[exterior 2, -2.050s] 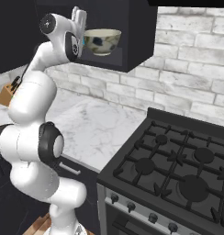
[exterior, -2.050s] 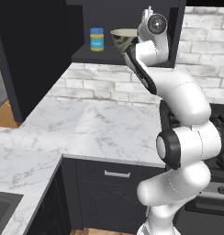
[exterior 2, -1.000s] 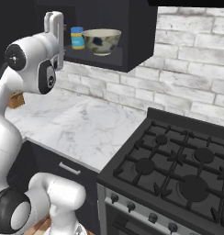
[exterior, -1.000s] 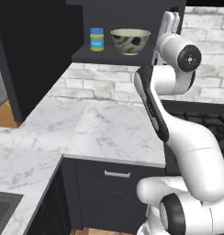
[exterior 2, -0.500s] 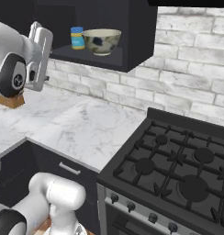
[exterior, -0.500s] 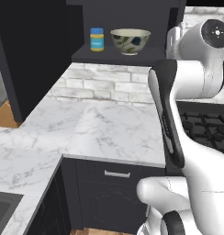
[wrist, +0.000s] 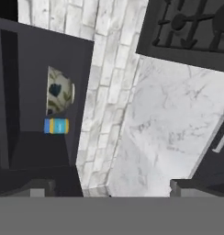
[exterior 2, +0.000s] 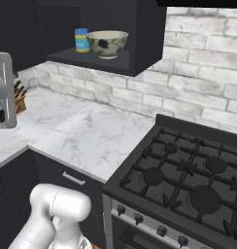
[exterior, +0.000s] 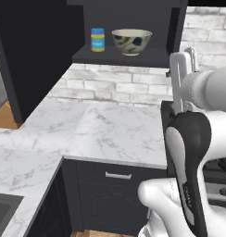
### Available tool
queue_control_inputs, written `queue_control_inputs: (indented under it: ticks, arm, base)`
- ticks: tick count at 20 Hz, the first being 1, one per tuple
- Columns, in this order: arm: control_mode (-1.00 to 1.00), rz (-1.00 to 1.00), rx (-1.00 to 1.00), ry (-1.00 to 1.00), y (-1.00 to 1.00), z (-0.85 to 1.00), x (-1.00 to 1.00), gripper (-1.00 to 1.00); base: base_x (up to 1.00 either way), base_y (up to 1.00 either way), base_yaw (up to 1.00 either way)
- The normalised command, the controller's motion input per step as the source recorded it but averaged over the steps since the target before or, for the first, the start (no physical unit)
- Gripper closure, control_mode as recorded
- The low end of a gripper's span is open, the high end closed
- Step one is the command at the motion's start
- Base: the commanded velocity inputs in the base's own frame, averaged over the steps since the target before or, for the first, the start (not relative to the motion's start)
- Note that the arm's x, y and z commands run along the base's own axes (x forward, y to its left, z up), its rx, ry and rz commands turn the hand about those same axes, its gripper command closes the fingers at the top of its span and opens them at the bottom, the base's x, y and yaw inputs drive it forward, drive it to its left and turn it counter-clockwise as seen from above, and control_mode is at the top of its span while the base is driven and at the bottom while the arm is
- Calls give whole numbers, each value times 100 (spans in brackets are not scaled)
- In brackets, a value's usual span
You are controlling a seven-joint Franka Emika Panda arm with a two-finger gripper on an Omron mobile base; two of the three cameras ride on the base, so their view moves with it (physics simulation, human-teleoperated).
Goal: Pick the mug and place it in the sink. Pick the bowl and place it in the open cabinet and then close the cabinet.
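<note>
While fingers (wrist: pixel 107 187) stand wide, empty | round glazed bowl (exterior: pixel 131 41) sits in dark cabinet (exterior: pixel 128 56) | marble counter (exterior: pixel 110 132) below

A: What sits in the open cabinet (exterior 2: pixel 140 44)?
B: The bowl (exterior 2: pixel 107 44), upright on the shelf, with a small blue-and-yellow jar (exterior 2: pixel 82 40) just beside it on its left.

A: And below?
B: A white marble counter (exterior 2: pixel 86 131) against pale brick wall, a knife block (exterior 2: pixel 19 99) far left, and a black gas stove (exterior 2: pixel 188 180) at right. The robot's white arm (exterior 2: pixel 4 92) crosses the left edge.
</note>
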Motion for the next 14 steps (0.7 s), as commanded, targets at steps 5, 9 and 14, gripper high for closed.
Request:
queue_control_inputs:
  ticks: [5, 9, 14]
  arm:
    - [-100, 13, -2, -18, 9, -2, -76, -100]
    - [-100, 6, 0, -3, 22, -7, -46, -100]
    - [-100, 1, 0, 0, 25, -1, -34, -100]
  base:
    - [0, 0, 0]
    - [0, 0, 0]
    - [0, 0, 0]
